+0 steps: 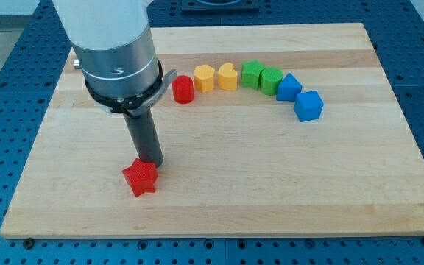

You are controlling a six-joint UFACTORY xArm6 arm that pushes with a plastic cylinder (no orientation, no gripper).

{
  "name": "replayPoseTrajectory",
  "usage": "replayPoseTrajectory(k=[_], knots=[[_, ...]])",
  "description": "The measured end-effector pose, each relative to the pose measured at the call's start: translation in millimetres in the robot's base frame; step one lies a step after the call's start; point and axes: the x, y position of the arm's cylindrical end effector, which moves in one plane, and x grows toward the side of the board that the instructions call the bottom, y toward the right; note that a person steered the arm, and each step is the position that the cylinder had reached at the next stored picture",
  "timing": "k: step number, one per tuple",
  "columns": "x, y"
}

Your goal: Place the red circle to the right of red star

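Note:
The red star [140, 177] lies on the wooden board [271, 184] at the view's lower left. The red circle [182, 89] stands near the view's top, at the left end of a curved row of blocks. My tip [152, 163] is at the end of the dark rod, touching or just behind the red star's upper right edge. The tip is far below the red circle.
To the right of the red circle the row holds a yellow hexagon [204, 77], a yellow heart [227, 76], two green blocks [252, 73] [270, 79], a blue triangle [288, 87] and a blue cube [308, 105]. The arm's wide grey body [116, 51] covers the board's upper left.

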Motion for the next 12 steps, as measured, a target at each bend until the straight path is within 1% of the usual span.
replayPoseTrajectory(k=[1, 2, 3, 4, 5, 6, 7, 8, 9, 10, 11, 12], knots=[[21.2, 0.0], [21.2, 0.0], [32.4, 0.1], [-12.2, 0.1], [-129.7, -0.8], [-214.6, -0.8], [-215.8, -5.3], [-216.9, 31.9], [-215.2, 48.2], [-215.2, 48.2], [-195.3, 43.2], [-143.4, 33.6]])
